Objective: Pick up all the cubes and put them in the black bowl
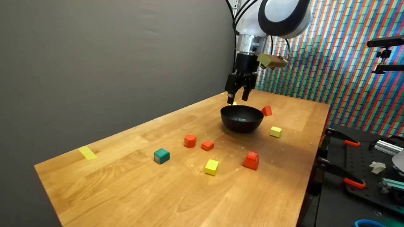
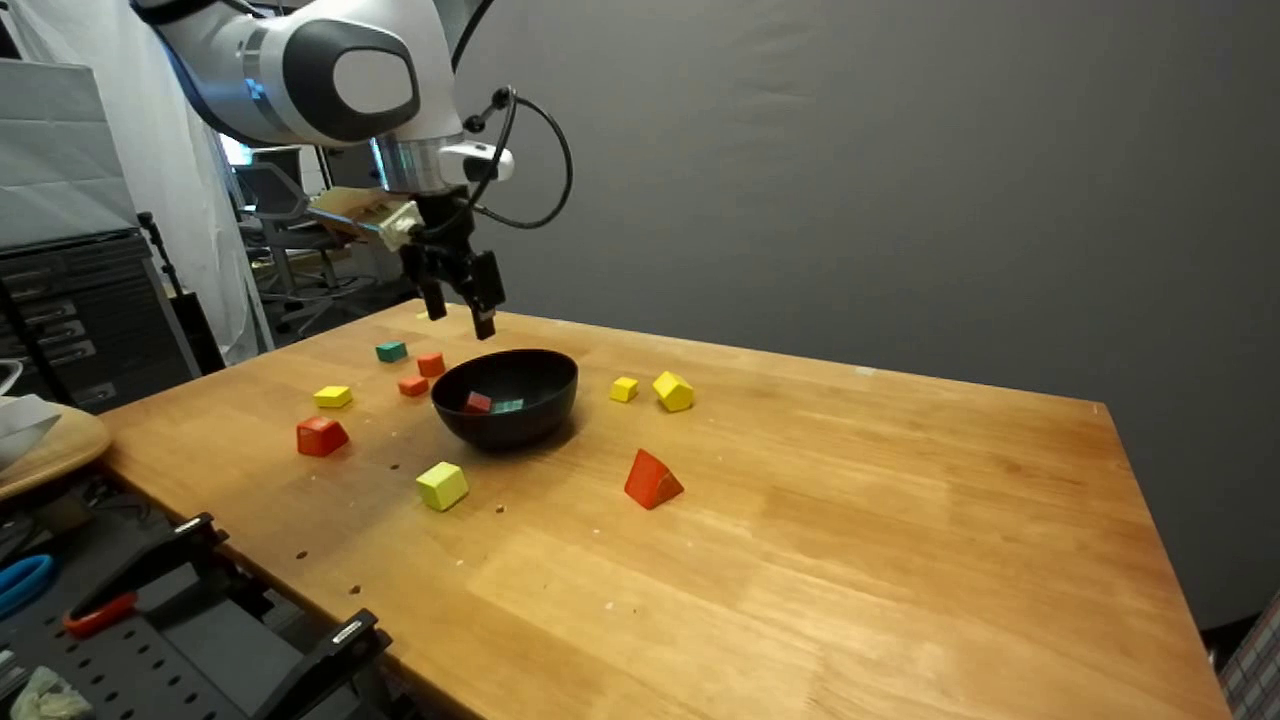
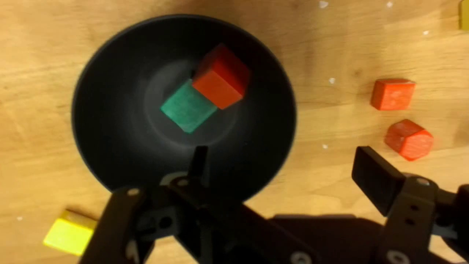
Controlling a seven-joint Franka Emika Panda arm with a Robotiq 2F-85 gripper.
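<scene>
The black bowl (image 1: 241, 126) stands upright on the table. Inside it, in the wrist view, a red cube (image 3: 221, 79) leans against a green cube (image 3: 188, 106). My gripper (image 3: 285, 165) is open above the bowl's edge, fingers wide apart and nothing between them. More cubes lie loose around the bowl: a green one (image 1: 161, 156), two small orange-red ones (image 2: 431, 364), a yellow one (image 1: 211, 167), a red one (image 1: 251, 160) and a pale yellow one (image 2: 442, 486). Beyond the bowl are a red wedge-shaped block (image 2: 653, 480) and two yellow blocks (image 2: 673, 391).
A flat yellow strip (image 1: 87, 153) is stuck near the table's far corner. Black clamps with orange tips (image 1: 352, 143) sit along one table edge, beside a dark perforated board (image 2: 140, 660). A grey wall (image 2: 850, 200) runs behind the table.
</scene>
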